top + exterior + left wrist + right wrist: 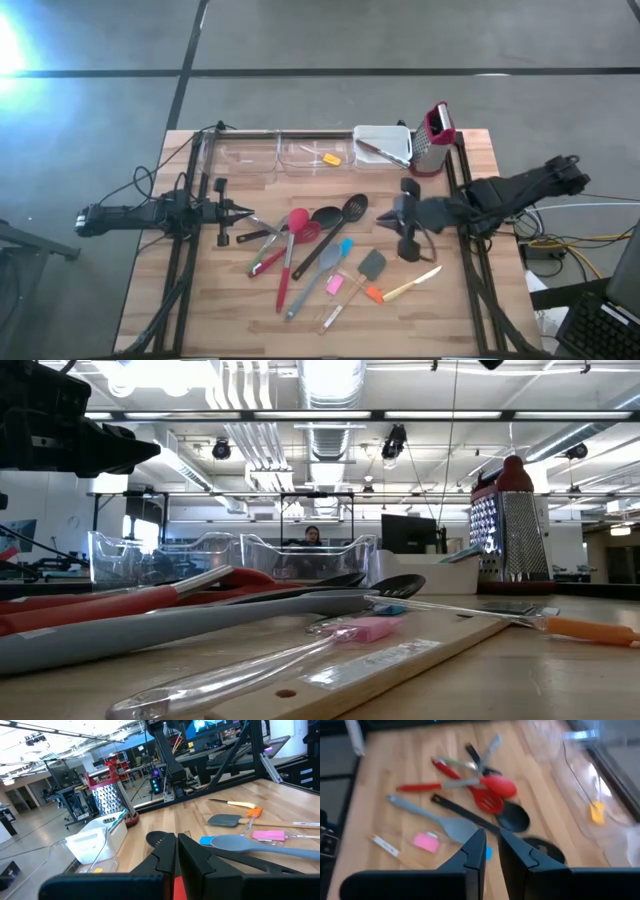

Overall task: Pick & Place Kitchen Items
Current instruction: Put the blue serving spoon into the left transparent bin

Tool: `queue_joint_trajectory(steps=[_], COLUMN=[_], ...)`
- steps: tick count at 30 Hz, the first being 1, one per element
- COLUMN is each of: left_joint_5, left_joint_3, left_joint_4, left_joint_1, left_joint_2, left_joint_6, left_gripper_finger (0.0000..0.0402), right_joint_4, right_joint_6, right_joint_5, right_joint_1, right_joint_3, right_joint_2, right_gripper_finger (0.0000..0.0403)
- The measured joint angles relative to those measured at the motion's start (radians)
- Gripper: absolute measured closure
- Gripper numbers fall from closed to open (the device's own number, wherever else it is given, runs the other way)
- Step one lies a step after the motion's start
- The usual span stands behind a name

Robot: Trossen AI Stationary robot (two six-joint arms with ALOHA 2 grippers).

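A butcher-block table [470, 310] stands on a grey concrete floor; the low view looks past it into an open workshop with ceiling ducts and strip lights, where a person sits far back. No brand or writing can be read; a pale strip label on the wooden-handled tool is too small to make out.

The utensils lie in a loose heap at the table's middle: red spatula [296, 222], black spoon [326, 214], slotted spoon [356, 206], grey spoon [318, 278], pink scraper [334, 285], grey scraper [372, 264], orange scraper [373, 294] and a yellow-handled knife [412, 286].

Along the far edge sit clear tubs [270, 155], one with a small yellow piece inside, a white tub [382, 143] with utensils in it, and a grater [434, 140].

The left gripper [240, 211] sits at the heap's left edge, fingers nearly closed on nothing. The right gripper [404, 218] hovers right of the heap, fingers a narrow gap apart, empty.
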Motion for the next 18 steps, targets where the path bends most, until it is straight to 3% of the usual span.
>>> queue_joint_trajectory(steps=[12,18], left_joint_5=[0.003,0.013], left_joint_3=[0.0,0.0], left_joint_4=[0.086,0.192], left_joint_1=[0.0,0.0], left_joint_2=[0.0,0.0], left_joint_6=[-0.004,-0.118], left_gripper_finger=[0.0378,0.0378], right_joint_4=[0.373,0.548], right_joint_6=[-0.176,-0.358], right_joint_5=[0.039,0.037], right_joint_1=[0.123,0.132], right_joint_3=[-0.328,-0.465], right_joint_2=[-0.271,-0.428], right_gripper_finger=[0.0369,0.0369])
